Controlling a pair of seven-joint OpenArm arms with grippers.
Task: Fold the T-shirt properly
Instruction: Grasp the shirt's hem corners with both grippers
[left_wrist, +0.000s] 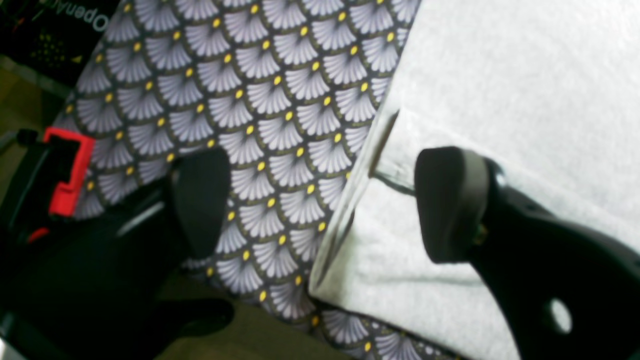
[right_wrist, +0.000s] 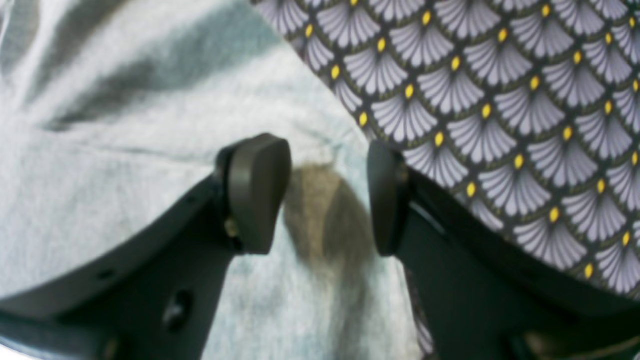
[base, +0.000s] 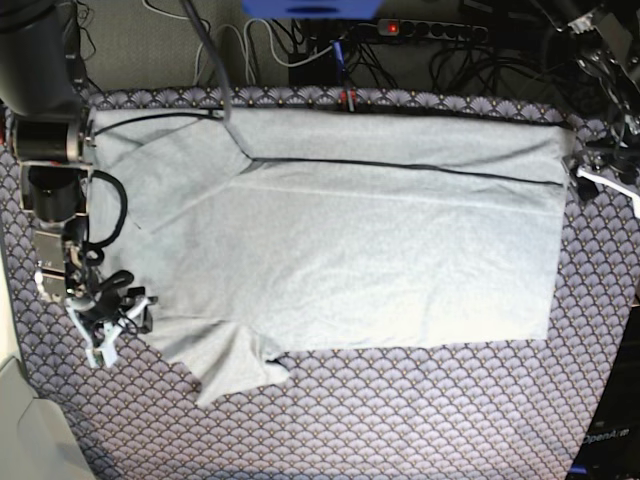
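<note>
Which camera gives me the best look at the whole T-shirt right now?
The base view: the T-shirt shows whole, spread across the patterned cloth with the far edge folded over. The left wrist view shows only an edge beside the open left gripper; the right wrist view shows wrinkled fabric under the right gripper.

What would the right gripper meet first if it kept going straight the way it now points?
Probably the T-shirt: the open right gripper straddles its edge beside the patterned cloth. Depth is unclear.

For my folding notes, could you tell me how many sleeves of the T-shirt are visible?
2: one sleeve at the base view's upper left, the other sleeve at its lower left.
</note>
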